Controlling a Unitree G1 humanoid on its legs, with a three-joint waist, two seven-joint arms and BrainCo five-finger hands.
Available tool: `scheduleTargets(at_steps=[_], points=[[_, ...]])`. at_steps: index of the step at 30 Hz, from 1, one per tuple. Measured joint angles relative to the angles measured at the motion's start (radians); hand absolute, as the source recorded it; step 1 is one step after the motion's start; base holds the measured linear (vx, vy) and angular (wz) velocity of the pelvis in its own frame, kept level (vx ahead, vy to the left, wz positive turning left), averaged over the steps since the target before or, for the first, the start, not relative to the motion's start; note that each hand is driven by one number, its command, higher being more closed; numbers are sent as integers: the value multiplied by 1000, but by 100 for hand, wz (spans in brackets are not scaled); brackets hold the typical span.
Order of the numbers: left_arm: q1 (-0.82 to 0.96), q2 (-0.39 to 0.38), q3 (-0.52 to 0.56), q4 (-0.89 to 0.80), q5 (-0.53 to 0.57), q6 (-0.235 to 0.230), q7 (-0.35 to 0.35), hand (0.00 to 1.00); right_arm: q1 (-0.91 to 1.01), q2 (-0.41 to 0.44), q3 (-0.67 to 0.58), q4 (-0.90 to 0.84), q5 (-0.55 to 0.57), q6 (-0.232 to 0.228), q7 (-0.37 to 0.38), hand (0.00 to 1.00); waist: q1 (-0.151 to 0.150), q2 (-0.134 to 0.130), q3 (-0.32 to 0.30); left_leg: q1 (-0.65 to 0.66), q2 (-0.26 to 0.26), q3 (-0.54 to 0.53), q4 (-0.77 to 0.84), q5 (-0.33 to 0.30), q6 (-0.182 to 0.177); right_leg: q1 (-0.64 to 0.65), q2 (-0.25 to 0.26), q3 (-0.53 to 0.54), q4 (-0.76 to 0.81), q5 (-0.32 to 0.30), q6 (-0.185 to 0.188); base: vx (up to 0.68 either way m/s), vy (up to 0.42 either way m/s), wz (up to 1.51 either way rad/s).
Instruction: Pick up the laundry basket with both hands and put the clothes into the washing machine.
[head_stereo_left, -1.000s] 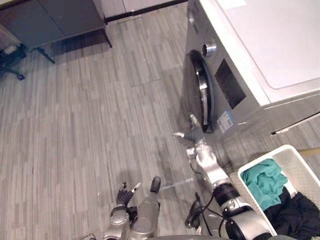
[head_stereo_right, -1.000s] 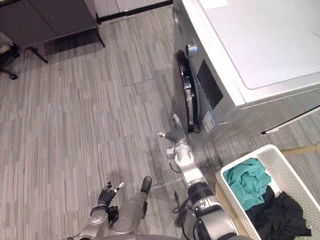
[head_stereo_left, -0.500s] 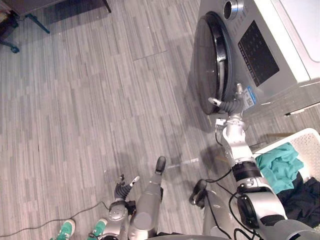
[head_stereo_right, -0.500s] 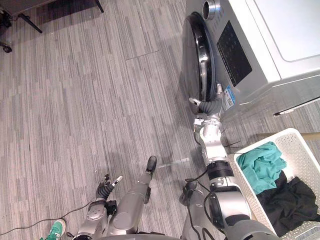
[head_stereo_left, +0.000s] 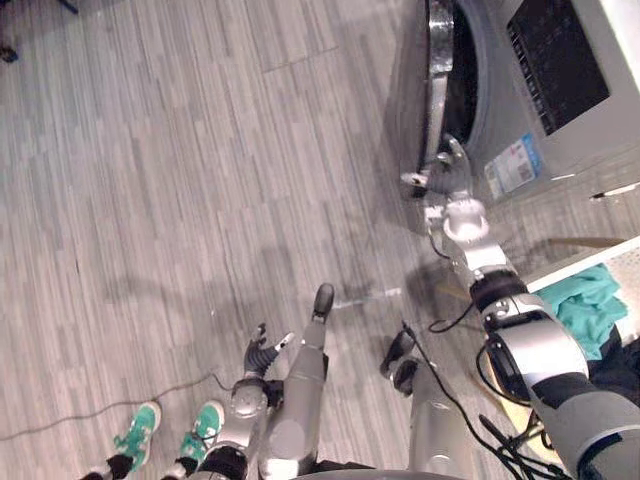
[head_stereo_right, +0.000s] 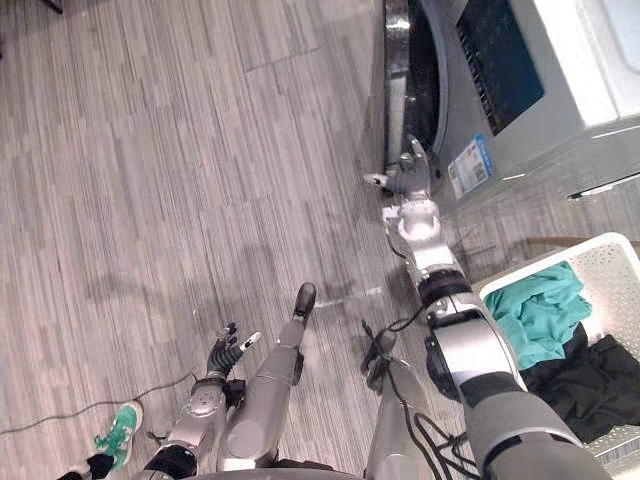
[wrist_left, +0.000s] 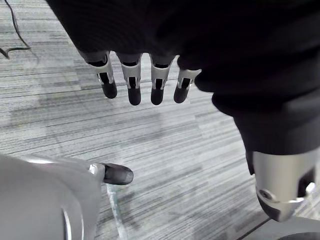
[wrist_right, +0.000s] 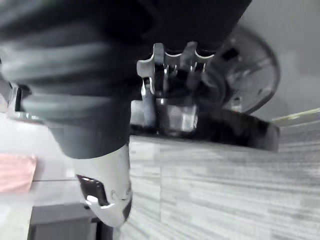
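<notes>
The washing machine (head_stereo_left: 560, 110) stands at the upper right with its round door (head_stereo_left: 437, 90) swung partly open, and the dark drum shows behind it. My right hand (head_stereo_left: 443, 178) is at the door's lower edge. In the right wrist view its fingers (wrist_right: 172, 62) are curled over the door's dark rim. The white laundry basket (head_stereo_right: 606, 262) sits on a wooden stand at the right edge, beside my right arm. It holds a teal cloth (head_stereo_right: 538, 310) and a black cloth (head_stereo_right: 590, 370). My left hand (head_stereo_left: 258, 350) hangs open low over the floor, its fingers (wrist_left: 132, 85) straight and holding nothing.
A person's green shoes (head_stereo_left: 140, 428) stand on the grey plank floor at the lower left, close to my left hand. Wide open floor stretches to the left of the machine.
The camera has tipped and moved toward the machine. The door, shut a second ago, has swung open with my right hand on its lower edge. The left hand stays low.
</notes>
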Motion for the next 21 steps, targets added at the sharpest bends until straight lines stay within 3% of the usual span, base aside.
scheduleTargets(at_steps=[3,6,9,11,15,18,21], points=[[-4,-2,0,-32,-3,1,4,0,-69,108,145,-136,-1,2,25,0,36,0,0,-8,-10,-43,-1,10,-16,3,-22,-49,49,-52,-10,77,-156,51],[-35,-6,-2,-52,-6,0,6,0,-209,233,206,-217,7,-33,52,0,74,2,-1,-10,-19,-87,9,20,-29,49,-40,-126,70,-91,-21,80,-218,89],[-38,-13,-2,-83,-15,-9,8,0,-313,265,205,-287,33,-79,57,0,101,2,-1,-10,-35,-120,29,23,-33,108,-43,-176,70,-112,-16,62,-122,87],[-36,-18,1,-83,-18,-14,10,0,-330,265,186,-311,60,-99,62,0,104,2,-1,-10,-44,-130,30,23,-33,121,-46,-187,71,-125,-13,32,-47,47],[-52,-25,0,-83,-18,-14,11,0,-285,216,168,-366,96,-97,58,0,99,0,0,-10,-40,-117,29,23,-33,116,-42,-173,64,-125,-13,-37,8,-10],[-102,-16,0,-83,-26,-12,18,0,-111,183,152,-510,93,-98,47,0,80,-27,6,-10,-15,-51,23,29,-27,77,-19,-103,48,-100,-21,-108,32,-70],[-185,15,-12,-108,-25,6,35,0,119,156,152,-585,33,-94,50,0,22,-68,26,3,25,23,16,33,-21,50,30,-20,1,-36,-25,-103,28,-90]])
